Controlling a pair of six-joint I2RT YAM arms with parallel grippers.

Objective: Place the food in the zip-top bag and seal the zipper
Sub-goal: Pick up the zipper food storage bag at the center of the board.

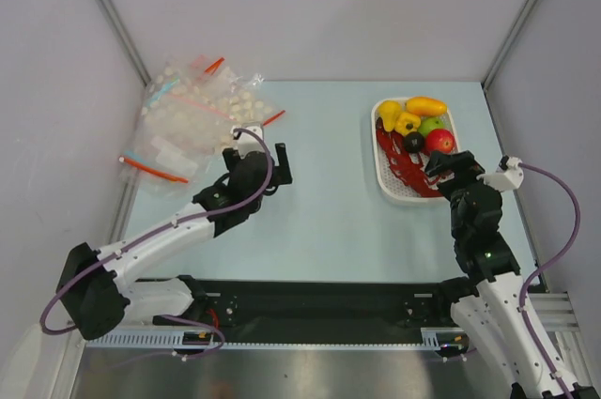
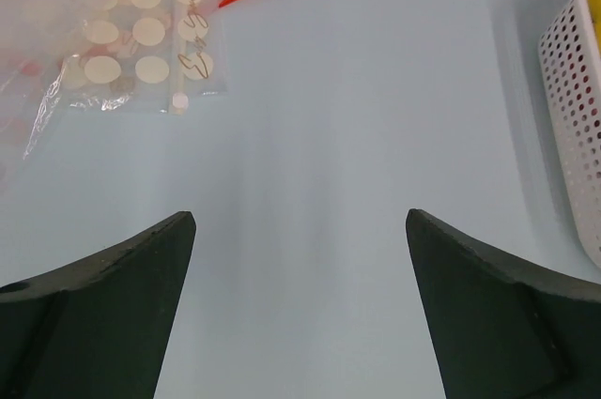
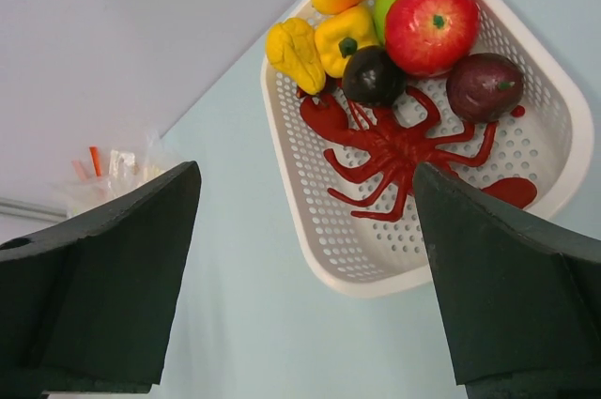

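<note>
Pale blue tabletop (image 1: 329, 221), nothing bagged yet: glossy toy food (image 3: 432, 28) fills the white perforated basket (image 3: 310, 230), with the dotted clear zip-top bags (image 1: 164, 150) well left of it. Your right gripper (image 3: 305, 169) hangs over the basket and your left gripper (image 2: 300, 221) sits left of it, both with jaws apart. A first pick likely comes next.

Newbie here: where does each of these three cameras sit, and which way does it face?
Top external: above and behind the arms, looking down on the table; left arm and right arm show.
Left wrist: on the left arm, facing the dotted bags; left gripper at bottom.
Right wrist: on the right arm, facing the white basket holding the lobster; right gripper at bottom.
Shared: the basket appears in all three.
</note>
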